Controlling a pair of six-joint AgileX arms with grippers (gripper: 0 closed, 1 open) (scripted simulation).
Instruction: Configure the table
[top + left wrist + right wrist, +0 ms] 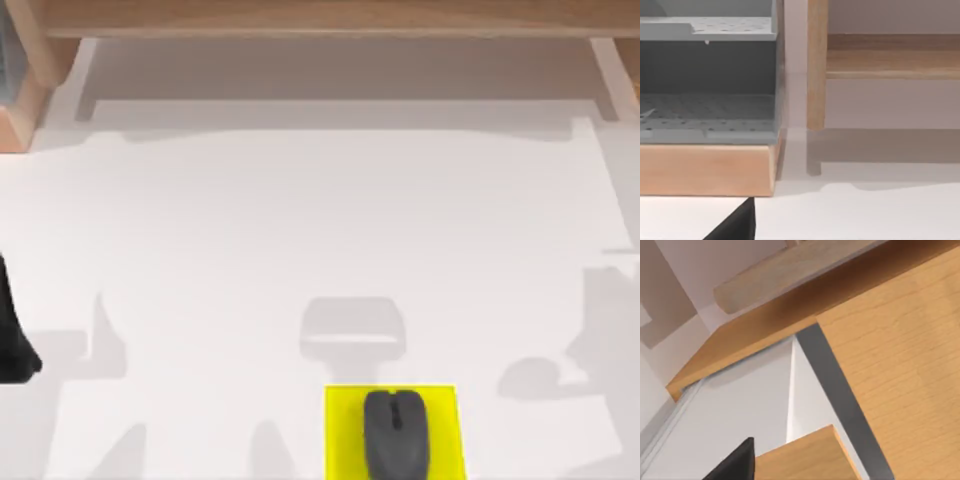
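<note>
The table (300,220) is a broad white top that runs under a light wooden shelf frame (320,15) at the back. A dark piece of my left arm (15,330) stands at the table's left edge. In the left wrist view my left gripper (737,225) shows as a black wedge low over the table (865,215), facing the shelf. My right gripper (735,462) appears as a black wedge in the right wrist view, close to wooden boards (900,355). On the table's right side only shadows fall.
A dark grey mouse (395,435) lies on a yellow square pad (345,430) at the front edge, right of centre. A grey drawer unit (705,75) on a wooden base (705,170) stands at the back left, beside a wooden post (816,65).
</note>
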